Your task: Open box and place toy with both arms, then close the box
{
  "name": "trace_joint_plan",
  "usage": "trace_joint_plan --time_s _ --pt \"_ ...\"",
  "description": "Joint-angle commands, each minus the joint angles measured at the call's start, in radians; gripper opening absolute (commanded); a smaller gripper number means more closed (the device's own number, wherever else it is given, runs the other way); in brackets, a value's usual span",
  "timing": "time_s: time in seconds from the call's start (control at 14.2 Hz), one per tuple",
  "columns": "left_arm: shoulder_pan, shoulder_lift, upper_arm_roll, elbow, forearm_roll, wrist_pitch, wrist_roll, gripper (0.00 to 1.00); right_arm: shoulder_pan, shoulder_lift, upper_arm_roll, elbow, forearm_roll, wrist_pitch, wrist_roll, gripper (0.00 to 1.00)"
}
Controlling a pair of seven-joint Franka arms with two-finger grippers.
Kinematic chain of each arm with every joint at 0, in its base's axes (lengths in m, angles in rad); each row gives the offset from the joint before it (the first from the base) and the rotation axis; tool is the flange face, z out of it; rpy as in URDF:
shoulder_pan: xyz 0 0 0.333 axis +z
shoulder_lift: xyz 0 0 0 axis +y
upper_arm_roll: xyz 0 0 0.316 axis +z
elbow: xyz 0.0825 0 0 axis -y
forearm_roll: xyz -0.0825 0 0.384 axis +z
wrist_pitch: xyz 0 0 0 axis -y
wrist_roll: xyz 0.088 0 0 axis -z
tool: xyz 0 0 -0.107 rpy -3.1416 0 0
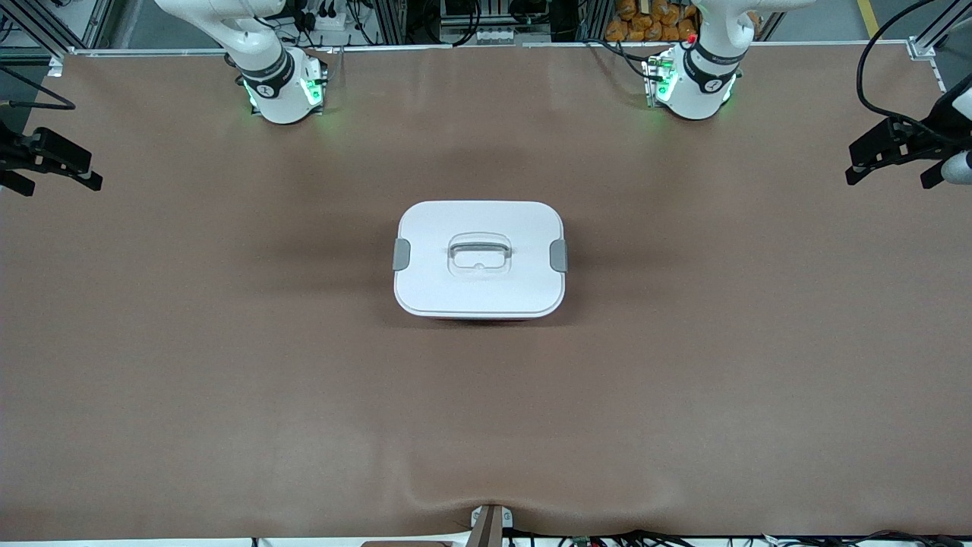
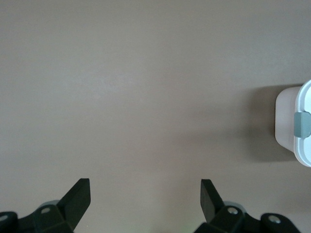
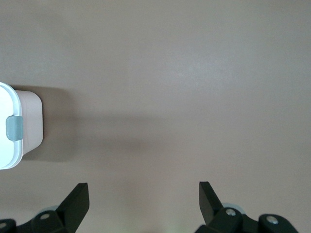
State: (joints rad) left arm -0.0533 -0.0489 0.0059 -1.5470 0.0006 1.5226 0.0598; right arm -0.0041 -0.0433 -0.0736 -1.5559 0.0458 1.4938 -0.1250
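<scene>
Brown matting covers the surface [image 1: 228, 365], and the box [image 1: 480, 258] sits at its middle, roughly midway between the 2 arms' ends; its white lid [image 1: 486, 292] is on and lies flat, with a grey clip [image 1: 401, 254] on the side toward the right arm's end and another grey clip [image 1: 558, 255] on the side toward the left arm's end; the recessed clear handle [image 1: 479, 253] lies in the lid's centre; a thin strip of shadow shows under the lid's edge nearest the front camera; the toy shows in none of the views.

The left pincer [image 1: 888, 156] hangs over the left arm's end of the surface, well apart from the box; in the left wrist view its 2 black fingers [image 2: 77, 199] stand wide apart over bare matting with nothing between them, and the box's end with 1 clip [image 2: 303, 124] shows at the frame's edge.

The right pincer [image 1: 53, 163] hangs over the right arm's end of the surface, likewise well apart from the box; in the right wrist view its fingers [image 3: 77, 200] are spread wide and hold nothing, with the box's other end and its clip [image 3: 14, 128] at the frame's edge; the tub wall [image 3: 30, 119] looks pale pink there.
</scene>
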Motion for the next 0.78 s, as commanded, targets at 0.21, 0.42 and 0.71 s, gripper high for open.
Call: trace_joint_plan --time_s 0.21,0.42,0.71 --pt "0.001 -0.002 0.005 -0.007 -0.048 0.004 0.031 1.00 0.001 0.008 0.006 0.019 -0.009 -0.015 -0.002 1.00" --pt "0.001 0.003 0.005 -0.010 -0.048 0.004 0.032 1.00 0.001 0.008 0.006 0.019 -0.009 -0.015 -0.002 1.00" --pt "0.003 0.004 0.005 -0.008 -0.047 0.004 0.034 1.00 0.001 0.008 0.006 0.017 -0.009 -0.015 -0.002 1.00"
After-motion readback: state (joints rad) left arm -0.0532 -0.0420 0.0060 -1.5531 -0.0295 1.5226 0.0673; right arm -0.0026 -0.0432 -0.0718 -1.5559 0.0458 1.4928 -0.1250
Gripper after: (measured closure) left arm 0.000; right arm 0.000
